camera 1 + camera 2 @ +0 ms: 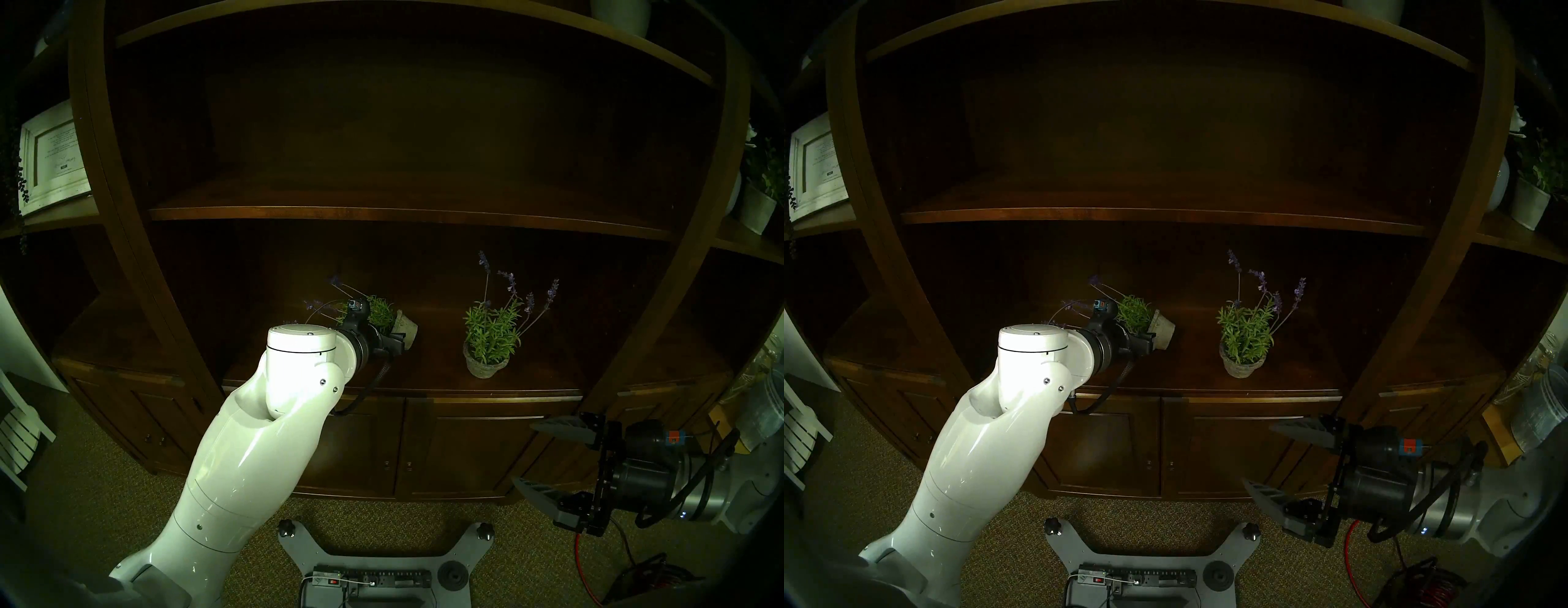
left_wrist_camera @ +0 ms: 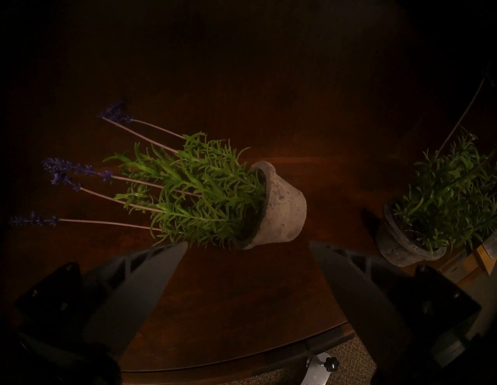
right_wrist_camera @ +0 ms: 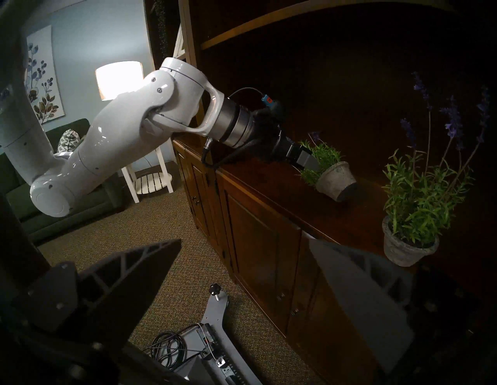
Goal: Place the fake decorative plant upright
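A fake lavender plant in a grey clay pot (image 1: 405,330) lies on its side on the dark wooden shelf (image 1: 424,375), pot to the right, purple flower stems pointing left. It also shows in the left wrist view (image 2: 279,204) and the right wrist view (image 3: 336,178). My left gripper (image 2: 247,246) is open and empty. It is just in front of the toppled plant, one finger near the foliage and the other near the pot's base, touching neither. My right gripper (image 1: 526,453) is open and empty, low in front of the cabinet doors.
A second lavender plant (image 1: 488,339) stands upright on the same shelf to the right. A shelf board (image 1: 382,212) runs above. Cabinet doors (image 1: 445,458) are below the shelf. My base (image 1: 373,552) sits on the carpet. A picture frame (image 1: 51,157) stands in the left bay.
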Motion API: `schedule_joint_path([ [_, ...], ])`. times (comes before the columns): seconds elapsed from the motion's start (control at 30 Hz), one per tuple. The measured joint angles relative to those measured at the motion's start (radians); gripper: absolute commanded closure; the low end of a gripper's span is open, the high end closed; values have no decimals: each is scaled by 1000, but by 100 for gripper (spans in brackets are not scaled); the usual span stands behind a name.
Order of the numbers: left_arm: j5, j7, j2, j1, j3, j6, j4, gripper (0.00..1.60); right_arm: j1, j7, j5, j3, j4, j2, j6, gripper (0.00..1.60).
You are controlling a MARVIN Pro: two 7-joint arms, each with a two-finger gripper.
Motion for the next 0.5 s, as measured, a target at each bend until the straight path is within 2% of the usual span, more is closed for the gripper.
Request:
schedule_joint_path([
  [0.5, -51, 36, -9, 20, -1, 0, -57, 0, 11, -6, -12, -10, 0, 6, 0, 0],
])
